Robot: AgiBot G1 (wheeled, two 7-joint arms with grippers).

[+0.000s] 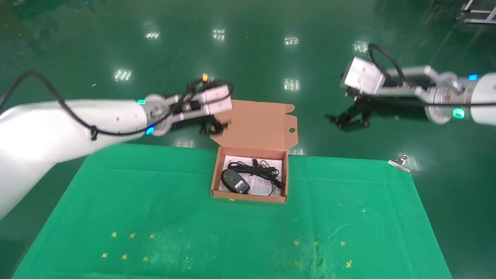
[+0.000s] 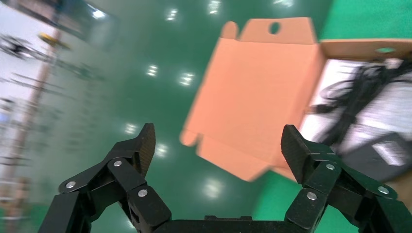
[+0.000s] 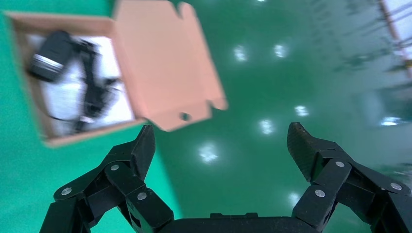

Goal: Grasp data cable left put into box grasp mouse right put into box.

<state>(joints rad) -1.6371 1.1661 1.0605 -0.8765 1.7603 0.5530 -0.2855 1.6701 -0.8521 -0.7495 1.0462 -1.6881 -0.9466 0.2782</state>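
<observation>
The cardboard box (image 1: 248,195) stands open at the far middle of the green table, its flap lid (image 1: 255,124) leaning back. Inside lie the black mouse (image 1: 234,181) and the bundled data cable (image 1: 259,170) on the white sheet. My left gripper (image 1: 213,128) is open and empty, in the air by the lid's left edge. My right gripper (image 1: 350,118) is open and empty, in the air off to the box's right, beyond the table. The left wrist view shows my left gripper (image 2: 218,141), the lid (image 2: 252,97), cable (image 2: 359,92) and mouse (image 2: 379,153). The right wrist view shows my right gripper (image 3: 221,133), the lid (image 3: 160,63), mouse (image 3: 51,56) and cable (image 3: 94,92).
A green cloth (image 1: 155,201) covers the table, with small yellow cross marks (image 1: 128,244) near the front on both sides. A metal binder clip (image 1: 401,162) sits at the far right corner. Shiny green floor lies beyond the table's far edge.
</observation>
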